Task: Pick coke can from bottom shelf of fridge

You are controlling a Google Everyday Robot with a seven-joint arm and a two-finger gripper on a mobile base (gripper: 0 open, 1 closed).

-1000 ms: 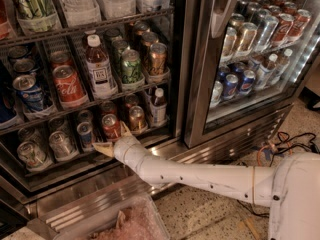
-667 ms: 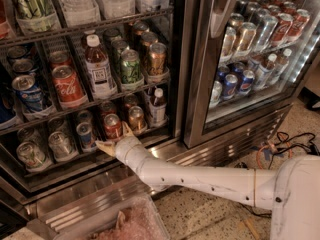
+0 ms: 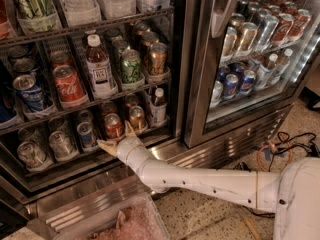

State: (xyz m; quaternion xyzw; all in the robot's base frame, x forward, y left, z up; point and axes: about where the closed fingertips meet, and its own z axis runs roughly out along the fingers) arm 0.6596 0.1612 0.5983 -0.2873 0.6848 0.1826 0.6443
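A: Kind of place?
B: A shop or canteen drinks corner. A commercial fridge [image 3: 199,126]: steel frame, ribbed base, wire racks full of cans and bottles in plastic lanes.
A: Anything else?
B: A lit glass door [image 3: 260,64] at right with rows of cans behind it. Speckled hard floor [image 3: 210,219], loose cables [image 3: 276,153] by the base.
A: Gripper?
B: The gripper [image 3: 116,138] is at the front of the bottom shelf [image 3: 60,162], fingers spread, just before the coke can [image 3: 113,126].
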